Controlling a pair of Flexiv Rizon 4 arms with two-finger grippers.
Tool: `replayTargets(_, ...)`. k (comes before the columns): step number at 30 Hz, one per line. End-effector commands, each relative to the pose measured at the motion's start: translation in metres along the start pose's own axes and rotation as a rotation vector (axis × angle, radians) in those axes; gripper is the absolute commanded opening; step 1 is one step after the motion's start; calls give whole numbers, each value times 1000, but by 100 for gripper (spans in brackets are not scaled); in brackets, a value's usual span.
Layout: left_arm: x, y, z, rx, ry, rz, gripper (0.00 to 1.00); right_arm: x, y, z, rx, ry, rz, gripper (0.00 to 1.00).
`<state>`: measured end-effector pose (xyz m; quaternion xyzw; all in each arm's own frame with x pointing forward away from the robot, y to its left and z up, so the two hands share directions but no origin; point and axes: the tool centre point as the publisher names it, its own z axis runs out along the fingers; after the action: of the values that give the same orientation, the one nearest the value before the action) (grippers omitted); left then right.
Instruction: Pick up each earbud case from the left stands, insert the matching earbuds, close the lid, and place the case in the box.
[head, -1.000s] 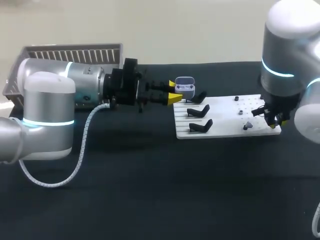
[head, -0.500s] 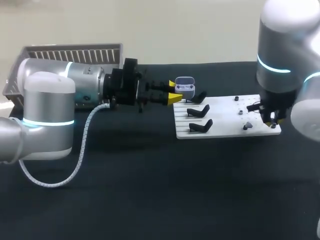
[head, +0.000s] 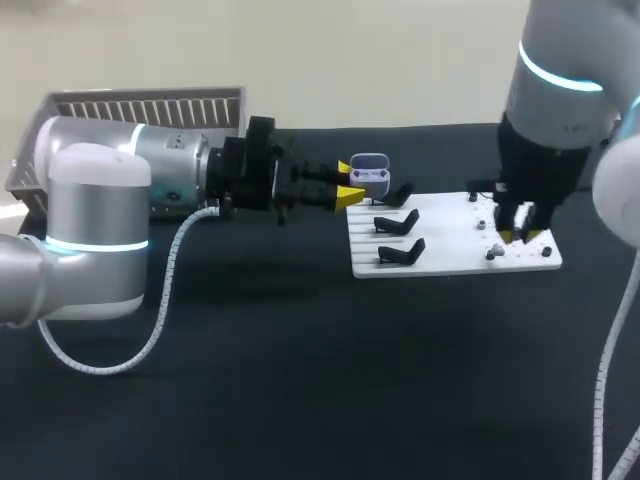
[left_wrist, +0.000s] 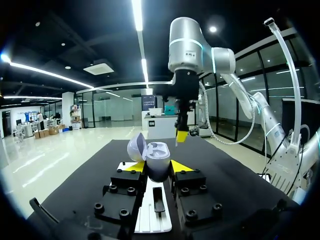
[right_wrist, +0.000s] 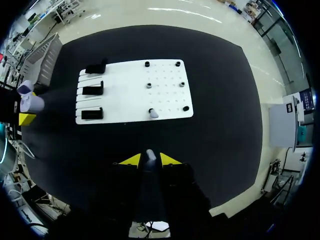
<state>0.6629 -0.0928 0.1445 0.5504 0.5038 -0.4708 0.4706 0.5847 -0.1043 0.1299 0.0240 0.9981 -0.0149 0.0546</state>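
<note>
Right gripper (head: 522, 234), pinching a white earbud (right_wrist: 150, 154) at centre right, should align it squarely over the open case (head: 369, 170), clamped by the left gripper (head: 348, 182) at upper centre, then lower gently.

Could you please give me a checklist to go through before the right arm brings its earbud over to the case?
1. Earbud case gripped from both sides by the left gripper: ok.
2. Case lid open: ok, it is tipped back.
3. Earbud held between the tips of the right gripper: ok.
4. Right gripper clear above the white board: ok.
5. Wells inside the case free: cannot tell.
6. Earbud matches this case: cannot tell.
</note>
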Motion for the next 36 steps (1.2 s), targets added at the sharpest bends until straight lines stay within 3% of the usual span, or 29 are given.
replayTargets(1, 1, -1, 0, -4, -3, 2, 0, -2, 31, -27, 24, 11, -7, 0)
replayTargets(9, 1, -1, 0, -4, -3, 2, 0, -1, 70, -54, 51, -2, 25, 0)
replayTargets(26, 1, -1, 0, -4, -3, 2, 0, -1, 70, -54, 51, -2, 25, 0)
replayTargets(31, 1, -1, 0, -4, -3, 2, 0, -11, 92, -67, 106, -24, 102, 0)
replayTargets(34, 1, -1, 0, -4, -3, 2, 0, -19, 102, -79, 211, -48, 175, 0)
replayTargets(36, 1, -1, 0, -4, -3, 2, 0, -23, 108, -85, 230, -36, 252, 0)
